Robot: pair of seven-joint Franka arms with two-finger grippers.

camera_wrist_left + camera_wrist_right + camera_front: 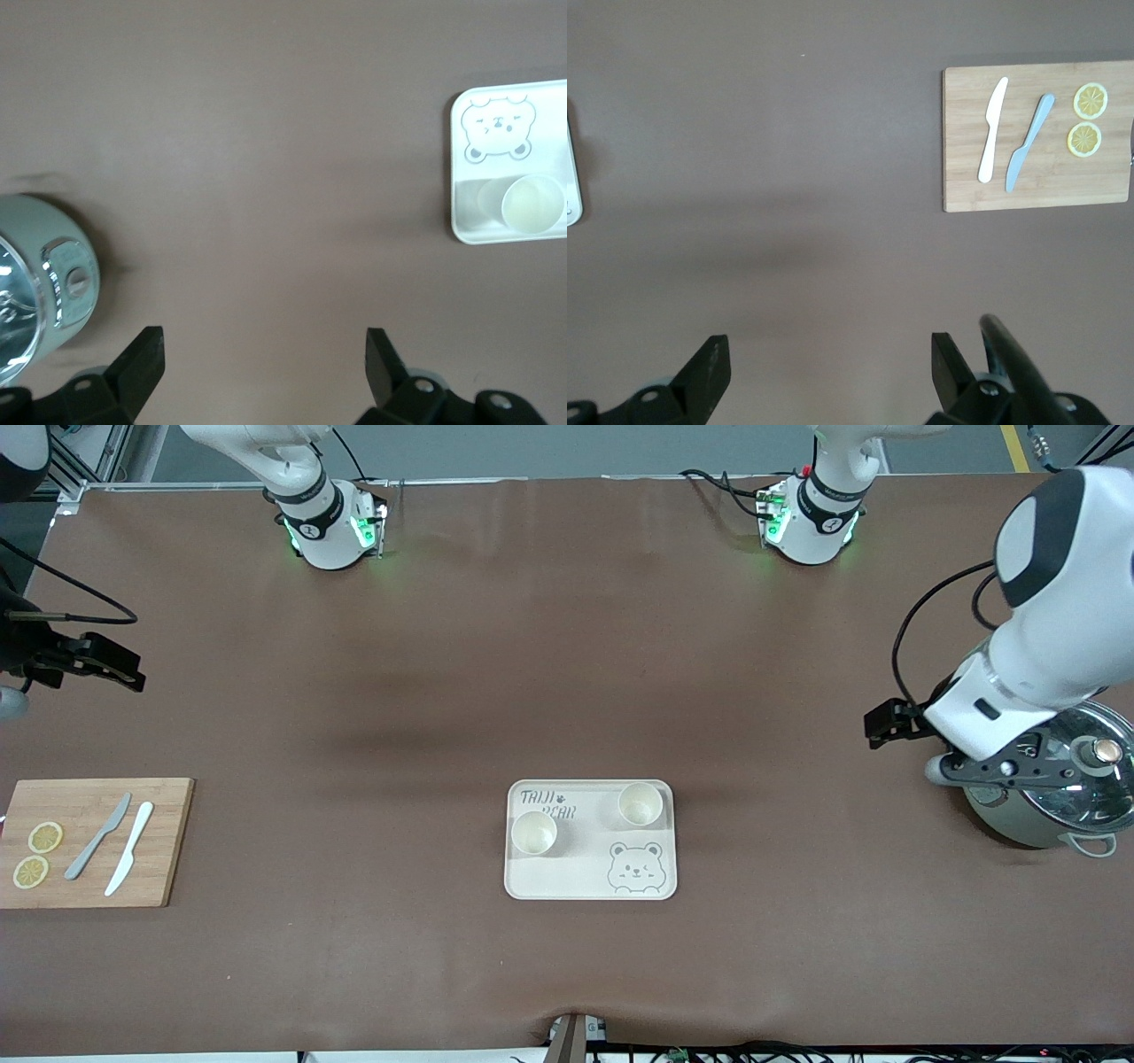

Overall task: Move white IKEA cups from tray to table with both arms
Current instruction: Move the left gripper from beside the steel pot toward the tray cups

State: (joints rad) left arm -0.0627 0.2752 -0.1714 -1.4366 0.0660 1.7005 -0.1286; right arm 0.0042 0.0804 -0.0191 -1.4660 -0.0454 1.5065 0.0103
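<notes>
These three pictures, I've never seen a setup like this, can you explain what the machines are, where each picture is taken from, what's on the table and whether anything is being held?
Two white robot arms stand at a brown table. The big picture looks down from a high camera facing them. The other two come from cameras on the arms' wrists, each looking past its own black two-finger gripper.

In the middle lies a bear tray with two white cups standing on it. Toward the right arm's end is a cutting board carrying two knives and two lemon slices. Toward the left arm's end is a lidded pot.

The left gripper hangs over bare table beside the pot; the right gripper hangs over bare table at its own end. Both are open and hold nothing.
</notes>
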